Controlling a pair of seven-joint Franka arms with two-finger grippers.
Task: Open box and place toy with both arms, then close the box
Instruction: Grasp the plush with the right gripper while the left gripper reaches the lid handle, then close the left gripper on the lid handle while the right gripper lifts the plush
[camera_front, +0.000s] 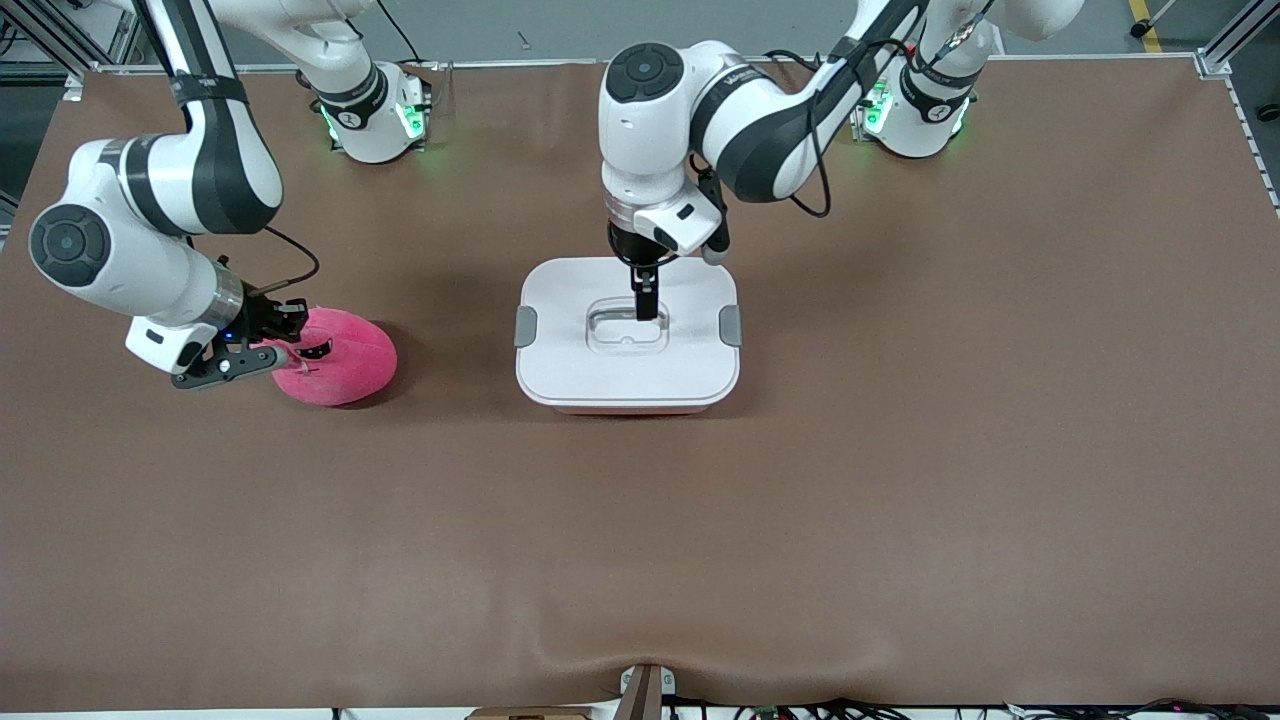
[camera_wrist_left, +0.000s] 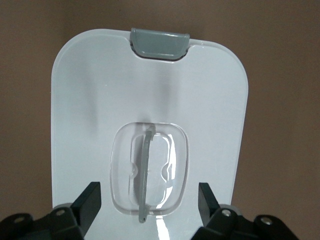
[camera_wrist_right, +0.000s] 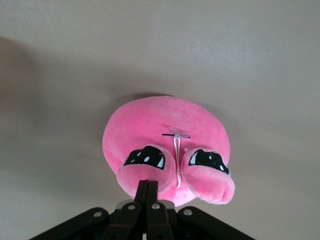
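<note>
We see the left gripper (camera_front: 646, 300) hanging straight down over the middle of the box (camera_front: 628, 370), its fingers (camera_wrist_left: 90, 202) spread wide to either side of the clear recessed handle (camera_wrist_left: 150, 170) and grasping nothing, while the white lid (camera_wrist_left: 210, 100) sits on with its grey clips (camera_front: 525, 326) at both ends. We find the right gripper (camera_front: 290, 350) well above the table toward the right arm's end, its fingers (camera_wrist_right: 149, 192) clenched together against the pink toy (camera_front: 340, 357), right below one bulging eye (camera_wrist_right: 145, 159).
</note>
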